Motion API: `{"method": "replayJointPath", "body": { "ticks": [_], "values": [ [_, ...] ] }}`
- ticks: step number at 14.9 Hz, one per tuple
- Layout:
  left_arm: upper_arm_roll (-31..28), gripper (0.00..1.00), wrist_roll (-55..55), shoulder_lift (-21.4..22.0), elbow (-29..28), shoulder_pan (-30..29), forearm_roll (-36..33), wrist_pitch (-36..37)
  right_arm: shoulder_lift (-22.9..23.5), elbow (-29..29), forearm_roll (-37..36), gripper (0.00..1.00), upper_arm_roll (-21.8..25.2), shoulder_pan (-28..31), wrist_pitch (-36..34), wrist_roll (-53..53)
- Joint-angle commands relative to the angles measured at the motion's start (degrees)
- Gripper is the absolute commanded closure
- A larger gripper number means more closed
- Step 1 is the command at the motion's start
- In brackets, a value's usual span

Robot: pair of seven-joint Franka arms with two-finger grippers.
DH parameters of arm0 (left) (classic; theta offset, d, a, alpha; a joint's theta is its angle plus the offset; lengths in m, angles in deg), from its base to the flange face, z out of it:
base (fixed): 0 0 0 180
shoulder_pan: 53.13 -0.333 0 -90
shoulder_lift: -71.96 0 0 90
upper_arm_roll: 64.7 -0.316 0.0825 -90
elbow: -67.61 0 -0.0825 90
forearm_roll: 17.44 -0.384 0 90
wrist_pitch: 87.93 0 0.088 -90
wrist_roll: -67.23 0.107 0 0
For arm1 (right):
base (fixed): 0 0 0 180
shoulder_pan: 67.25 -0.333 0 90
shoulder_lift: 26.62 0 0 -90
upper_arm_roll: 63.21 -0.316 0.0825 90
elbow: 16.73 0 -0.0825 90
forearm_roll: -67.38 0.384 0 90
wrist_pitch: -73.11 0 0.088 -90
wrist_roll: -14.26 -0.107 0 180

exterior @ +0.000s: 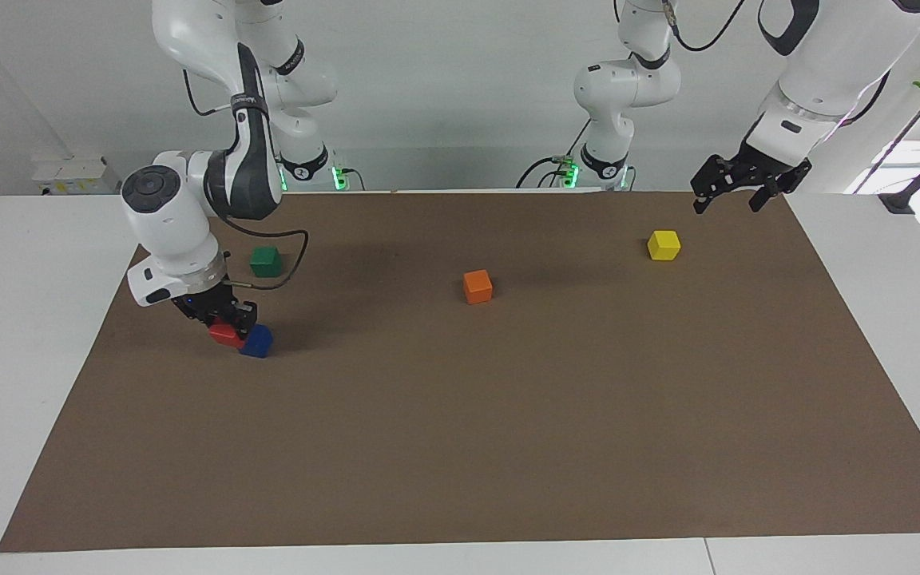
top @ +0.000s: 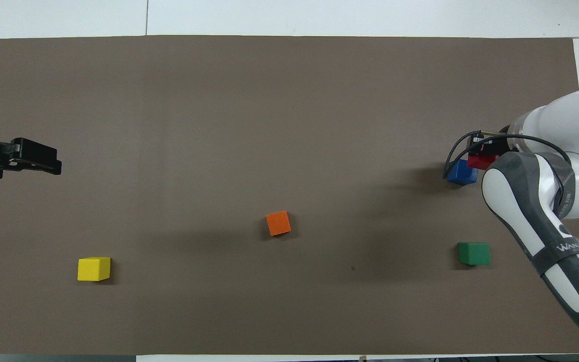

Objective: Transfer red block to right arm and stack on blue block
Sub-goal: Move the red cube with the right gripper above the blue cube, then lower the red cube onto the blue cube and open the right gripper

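Observation:
My right gripper (exterior: pixel 230 326) is shut on the red block (exterior: pixel 225 335), low over the brown mat at the right arm's end of the table. The red block is tilted and is held higher than the blue block (exterior: pixel 257 342), on the side toward the right arm's end; I cannot tell whether they touch. From overhead the red block (top: pixel 481 161) overlaps a corner of the blue block (top: pixel 461 172), and the right gripper (top: pixel 484 150) is partly hidden by the arm. My left gripper (exterior: pixel 735 197) hangs open and empty, raised over the mat's left-arm end (top: pixel 48 163), where the arm waits.
A green block (exterior: pixel 266 261) lies on the mat (exterior: pixel 460 447) nearer to the robots than the blue block, at the right arm's end. An orange block (exterior: pixel 477 287) is near the middle. A yellow block (exterior: pixel 664 245) lies toward the left arm's end.

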Motion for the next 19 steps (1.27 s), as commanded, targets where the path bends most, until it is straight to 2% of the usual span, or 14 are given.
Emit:
{"method": "replayJointPath", "body": {
  "ticks": [1,4,9,16,17,18,19],
  "values": [
    [0.0,0.00,1.1,0.7,-0.6,-0.6,0.9,-1.0,-0.6,1.0,-1.2,1.00,-0.4,0.0,2.0,-3.7],
    [0.0,0.00,1.0,0.7,-0.4,-0.5,0.9,-0.7,-1.1,2.6,-0.5,1.00,-0.6,0.0,2.5,-3.7],
    [0.1,0.00,0.9,0.7,-0.5,-0.2,0.9,-0.9,-2.0,7.2,-0.5,1.00,-0.6,-0.9,8.5,-3.4],
    [0.1,0.00,0.9,0.7,-0.6,-0.2,0.9,-1.2,-2.7,8.7,0.0,1.00,-0.6,-0.6,9.4,-3.4],
    [0.1,0.00,0.9,0.7,-0.6,-0.2,0.9,-1.1,-2.7,8.8,1.2,0.64,-0.6,-0.6,10.0,-3.6],
    [0.1,0.00,0.9,0.8,-0.6,-0.2,0.9,-1.1,-2.7,8.8,2.5,0.01,-0.6,-0.8,10.0,-3.8],
    [0.1,0.00,0.9,0.9,-0.7,-0.4,0.9,-1.1,-2.7,8.8,2.6,0.00,-0.6,-0.9,10.0,-3.7]
  ]
}}
